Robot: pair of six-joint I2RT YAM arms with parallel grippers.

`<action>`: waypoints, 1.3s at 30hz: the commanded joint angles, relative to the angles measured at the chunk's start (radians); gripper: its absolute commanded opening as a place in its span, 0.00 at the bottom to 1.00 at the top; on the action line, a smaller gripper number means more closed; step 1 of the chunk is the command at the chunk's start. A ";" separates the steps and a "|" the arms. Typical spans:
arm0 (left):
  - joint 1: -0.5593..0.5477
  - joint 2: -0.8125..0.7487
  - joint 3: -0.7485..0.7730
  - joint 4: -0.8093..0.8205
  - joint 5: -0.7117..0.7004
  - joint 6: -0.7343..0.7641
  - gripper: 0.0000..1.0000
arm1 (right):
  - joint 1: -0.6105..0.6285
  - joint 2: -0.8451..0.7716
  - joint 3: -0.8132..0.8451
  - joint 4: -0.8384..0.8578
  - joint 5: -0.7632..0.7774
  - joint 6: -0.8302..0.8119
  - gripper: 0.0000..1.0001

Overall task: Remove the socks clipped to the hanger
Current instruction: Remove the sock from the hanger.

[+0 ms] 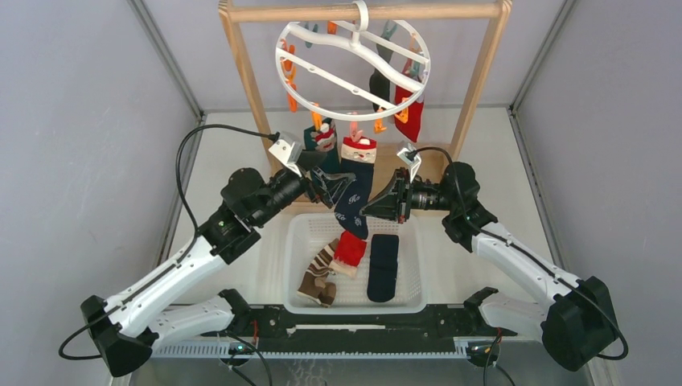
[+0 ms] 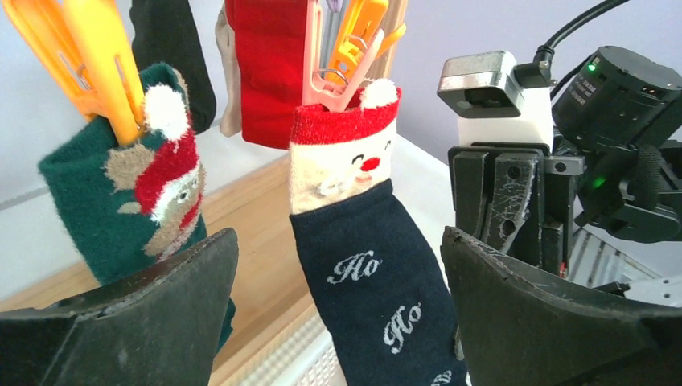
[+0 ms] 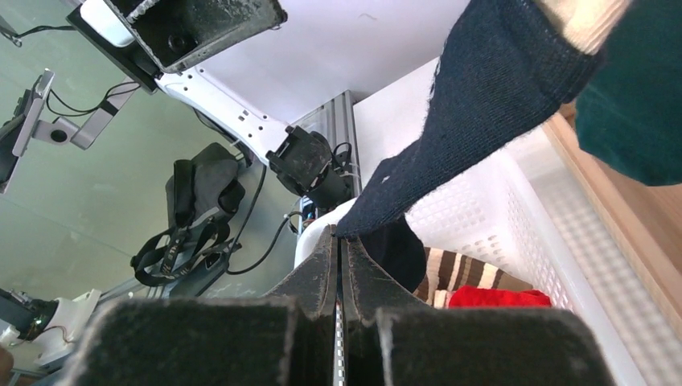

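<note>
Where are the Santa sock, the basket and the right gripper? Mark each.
Santa sock point(image 2: 366, 233): left wrist view, navy leg.
Basket point(image 1: 304, 237): top external view, bare left wall.
Right gripper point(image 3: 338, 241): right wrist view, between shut fingertips.

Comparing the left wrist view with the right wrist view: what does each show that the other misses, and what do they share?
Left wrist only: the navy sock clipped by its Santa cuff, and a hanging red sock behind. Right wrist only: the right fingers shut on the navy sock, and a striped sock in the basket. Both: the navy sock and the green sock.
</note>
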 commanded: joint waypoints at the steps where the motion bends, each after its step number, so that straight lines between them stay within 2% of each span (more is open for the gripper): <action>1: 0.006 0.006 0.048 0.115 -0.039 0.083 0.99 | 0.013 -0.006 0.000 0.017 0.018 -0.022 0.03; 15: 0.006 0.080 0.080 0.204 0.001 0.190 1.00 | 0.034 0.000 0.000 0.006 0.031 -0.034 0.03; 22: 0.006 0.084 0.107 0.237 0.037 0.203 1.00 | 0.050 0.007 0.000 -0.005 0.038 -0.049 0.03; 39: 0.011 0.213 0.232 0.253 0.088 0.207 1.00 | 0.058 -0.008 -0.028 0.002 0.032 -0.056 0.03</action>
